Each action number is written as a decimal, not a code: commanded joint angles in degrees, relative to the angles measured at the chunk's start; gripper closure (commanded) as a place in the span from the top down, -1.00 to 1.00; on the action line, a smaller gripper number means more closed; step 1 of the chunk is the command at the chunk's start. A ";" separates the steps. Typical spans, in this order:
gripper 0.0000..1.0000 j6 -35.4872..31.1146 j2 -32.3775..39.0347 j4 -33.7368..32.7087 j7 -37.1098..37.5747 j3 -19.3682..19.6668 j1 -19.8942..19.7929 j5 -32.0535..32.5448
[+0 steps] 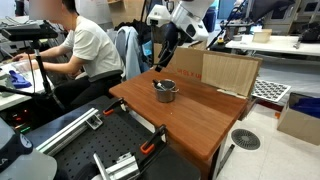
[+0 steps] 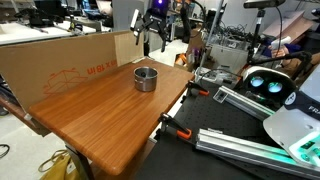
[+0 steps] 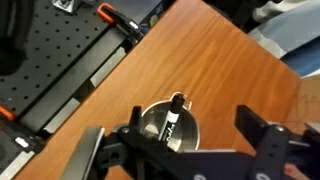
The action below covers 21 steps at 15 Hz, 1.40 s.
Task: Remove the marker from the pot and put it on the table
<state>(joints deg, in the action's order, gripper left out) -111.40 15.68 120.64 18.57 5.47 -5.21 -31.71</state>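
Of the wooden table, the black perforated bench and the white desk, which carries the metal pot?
The reddish-brown wooden table: the pot stands on it. The black bench and white desk bear no pot.

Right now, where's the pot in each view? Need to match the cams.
Exterior view: pot at centre frame, below the arm.
Exterior view: pot just left of centre, upper half.
Wrist view: pot at bottom centre, marker standing in it.
Shared landmark: the reddish-brown table it sits on, seen in all three.
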 commanded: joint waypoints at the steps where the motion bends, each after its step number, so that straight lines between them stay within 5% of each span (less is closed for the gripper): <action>1: 1.00 0.82 3.17 -2.40 2.21 -0.17 0.11 -0.62; 17: 1.00 -6.68 12.03 -4.04 9.08 -0.79 4.22 1.91; 18: 0.50 -6.81 12.36 -4.29 9.36 -0.77 4.37 2.18; 21: 0.17 -6.47 13.09 -5.10 9.97 -0.73 4.56 2.72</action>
<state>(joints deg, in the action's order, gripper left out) -118.10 27.47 117.22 26.78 4.69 -1.03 -30.55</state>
